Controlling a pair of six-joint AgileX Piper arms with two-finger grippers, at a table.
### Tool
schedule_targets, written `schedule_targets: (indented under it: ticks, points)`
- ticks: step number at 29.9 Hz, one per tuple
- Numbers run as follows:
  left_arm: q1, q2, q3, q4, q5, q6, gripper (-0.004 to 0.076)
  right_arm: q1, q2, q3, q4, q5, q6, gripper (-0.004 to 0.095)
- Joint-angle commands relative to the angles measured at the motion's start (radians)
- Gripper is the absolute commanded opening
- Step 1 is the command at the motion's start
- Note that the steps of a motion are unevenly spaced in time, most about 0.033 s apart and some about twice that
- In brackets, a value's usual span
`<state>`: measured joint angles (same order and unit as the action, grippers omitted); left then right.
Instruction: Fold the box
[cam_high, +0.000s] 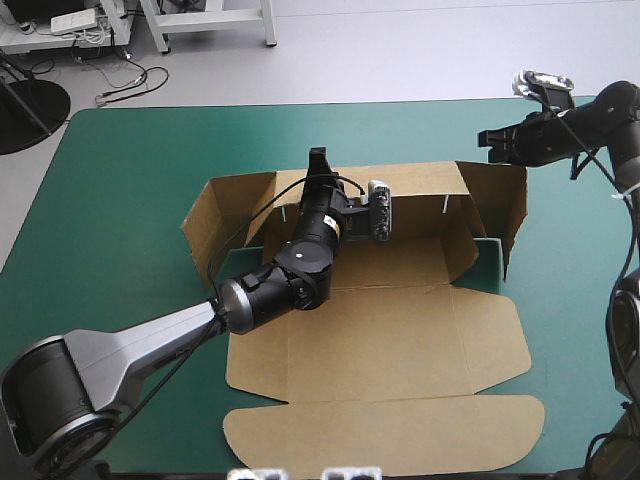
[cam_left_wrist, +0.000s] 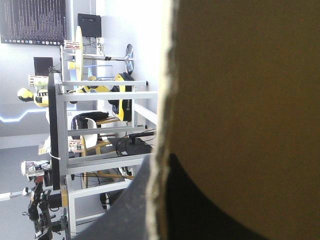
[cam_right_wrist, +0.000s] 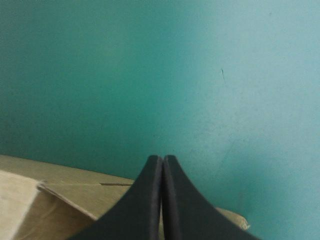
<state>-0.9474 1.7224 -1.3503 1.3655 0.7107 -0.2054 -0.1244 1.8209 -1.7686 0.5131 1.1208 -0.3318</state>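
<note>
The brown box (cam_high: 400, 330) lies open at the table's middle, its back wall (cam_high: 420, 185) and side flaps raised and its lid (cam_high: 385, 430) flat toward the front edge. My left gripper (cam_high: 318, 157) reaches over the base to the top of the back wall's left part. In the left wrist view the gripper (cam_left_wrist: 161, 159) is shut on the box, one black finger on each side of the board's edge (cam_left_wrist: 162, 100). My right gripper (cam_high: 488, 138) hovers beyond the box's far right corner, shut and holding nothing (cam_right_wrist: 162, 158), with brown board (cam_right_wrist: 60, 195) just below it.
The box's right flap (cam_high: 508, 205) stands upright close under my right gripper. A broad strip of teal-green cover (cam_high: 120, 200) runs left of the box, and a narrower one (cam_high: 300, 125) between the back wall and the far edge.
</note>
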Motion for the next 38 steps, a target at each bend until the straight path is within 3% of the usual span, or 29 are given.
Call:
schedule_targets:
  ticks: [1,8,13,21,27,33,38]
  points:
    - [-0.009,-0.047,-0.025,0.052,0.031,-0.02,-0.001,-0.002,-0.031,-0.032,0.014,0.025,-0.002,-0.0018]
    - [-0.009,-0.047,-0.025,0.051,0.041,-0.02,-0.001,-0.002,-0.052,-0.021,-0.015,0.131,-0.023,-0.0019]
    - [-0.009,-0.047,-0.025,0.051,0.038,-0.02,-0.001,-0.002,-0.1,0.096,0.084,0.123,-0.114,-0.0018]
    - [-0.009,-0.047,-0.025,0.013,0.038,-0.018,-0.001,-0.002,-0.256,0.393,0.181,-0.047,-0.281,-0.0019]
    - [-0.009,-0.045,-0.025,0.012,0.038,-0.018,-0.001,-0.002,-0.341,0.599,0.412,-0.222,-0.509,-0.0019]
    - [-0.009,-0.039,-0.025,-0.021,0.042,-0.013,-0.001,-0.002,-0.375,0.741,0.546,-0.258,-0.712,-0.0018]
    - [-0.009,-0.014,-0.025,-0.023,0.051,0.024,-0.001,-0.002,-0.393,0.771,0.517,-0.251,-0.771,-0.0008]
